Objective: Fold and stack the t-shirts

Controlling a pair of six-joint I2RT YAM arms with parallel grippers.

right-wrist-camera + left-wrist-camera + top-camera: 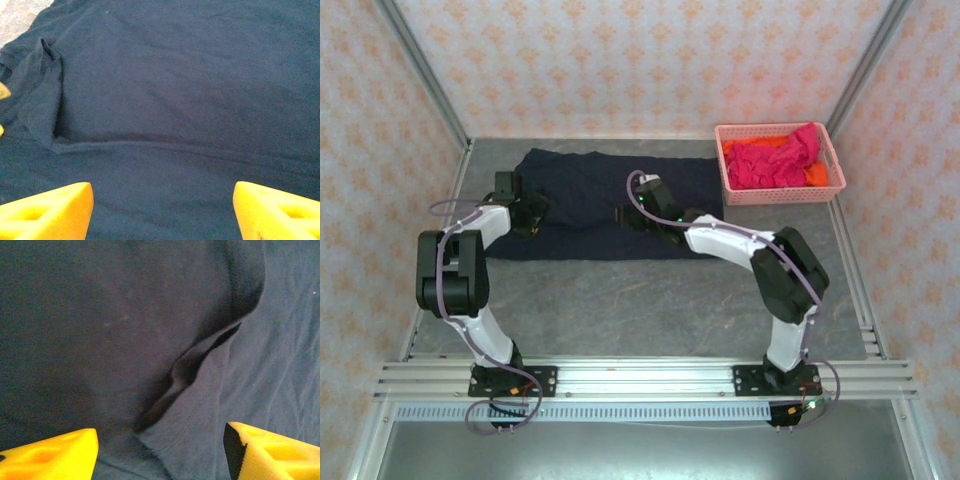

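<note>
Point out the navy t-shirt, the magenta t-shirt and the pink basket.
navy t-shirt [585,205], top external view, middle of its spread body.
magenta t-shirt [775,162], top external view, crumpled middle of the heap.
pink basket [780,196], top external view, near wall.

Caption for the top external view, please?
Left gripper and right gripper hover open over the spread navy t-shirt; magenta t-shirt and orange t-shirt sit in the pink basket.

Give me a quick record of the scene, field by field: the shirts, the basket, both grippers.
navy t-shirt: spread on the table, a loose fold in it
magenta t-shirt: crumpled in the pink basket
orange t-shirt: same basket, partly under the magenta one
left gripper: over the navy t-shirt, jaws open
right gripper: over the navy t-shirt, jaws open
</note>
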